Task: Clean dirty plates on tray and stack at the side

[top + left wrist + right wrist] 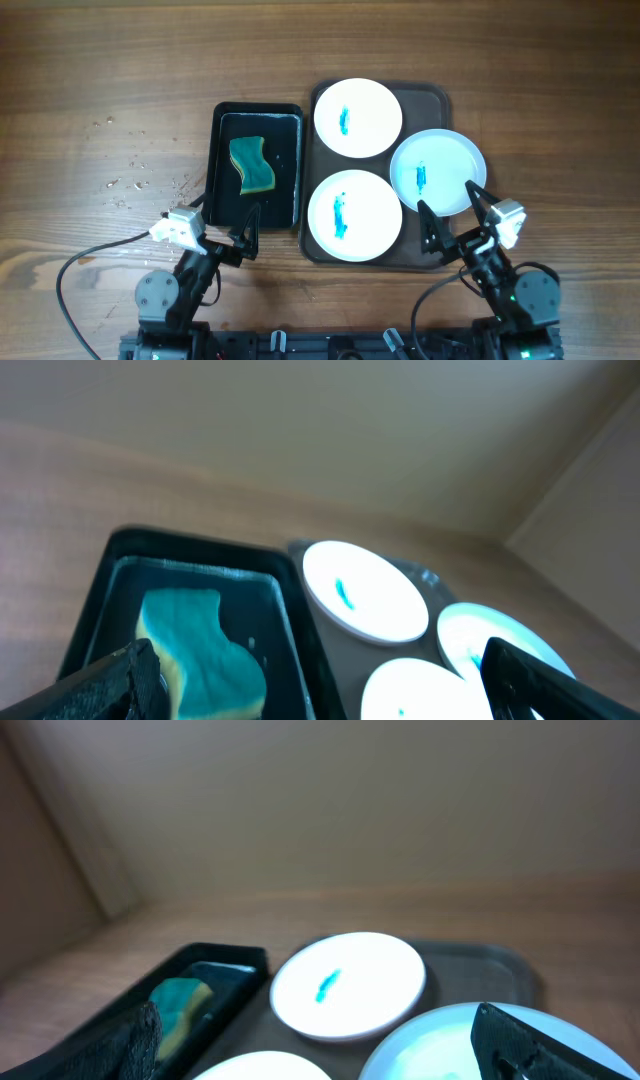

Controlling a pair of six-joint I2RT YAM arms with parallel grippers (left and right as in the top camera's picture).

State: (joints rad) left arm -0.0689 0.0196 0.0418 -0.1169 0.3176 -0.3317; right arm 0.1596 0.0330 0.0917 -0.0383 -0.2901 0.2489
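Three white plates with blue smears lie on the dark brown tray [425,97]: one at the back [358,117], one at the front [354,215], and one at the right [437,172] overlapping the tray's right rim. My left gripper [215,236] is open and empty at the near edge of the black tray. My right gripper [455,215] is open and empty at the near edge of the right plate. The left wrist view shows the back plate [365,592]. The right wrist view shows the back plate [347,984] and the right plate [430,1045].
A narrower black tray [216,165] left of the brown tray holds a teal sponge [251,166], which also shows in the left wrist view [200,650]. Small crumbs or droplets [130,175] lie on the wooden table at the left.
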